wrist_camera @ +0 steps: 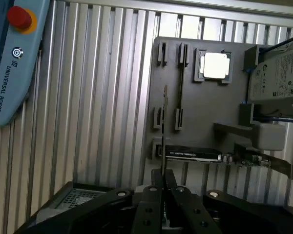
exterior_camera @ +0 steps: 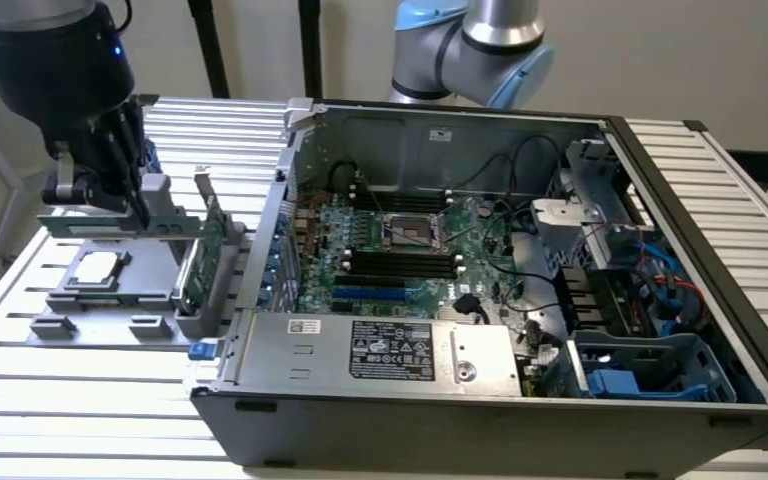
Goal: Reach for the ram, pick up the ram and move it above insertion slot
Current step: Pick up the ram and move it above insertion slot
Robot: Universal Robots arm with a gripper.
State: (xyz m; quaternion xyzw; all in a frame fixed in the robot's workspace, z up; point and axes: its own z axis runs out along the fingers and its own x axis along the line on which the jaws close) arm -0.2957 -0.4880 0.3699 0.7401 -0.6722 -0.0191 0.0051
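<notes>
well, the claw (exterior_camera: 135,208) looks clenched on the ram (wrist_camera: 164,129). in the wrist view its two fingers (wrist_camera: 153,195) pinch either face of the thin stick, which runs edge-on straight out from between them. in the exterior view the ram hangs as a long level strip just under the claw, above the grey tray (wrist_camera: 205,112). it seems raised off its holders (wrist_camera: 158,117), though i cannot tell if it is fully clear of them.

the tall expansion card (exterior_camera: 211,250) stands just beside the claw, between it and the open computer case (exterior_camera: 357,420). the insertion slot (exterior_camera: 404,262) is well apart from the claw, down inside that case by the processor socket (exterior_camera: 408,232). so the carry has barely begun, i'd say.

to do this well, the grip wants to be near the stick's middle so it can't twist. the lift should go straight up and level until the lower edge clears both the holders and the top of the card. a tilted ram could snag on the card or on the side of the case.
</notes>
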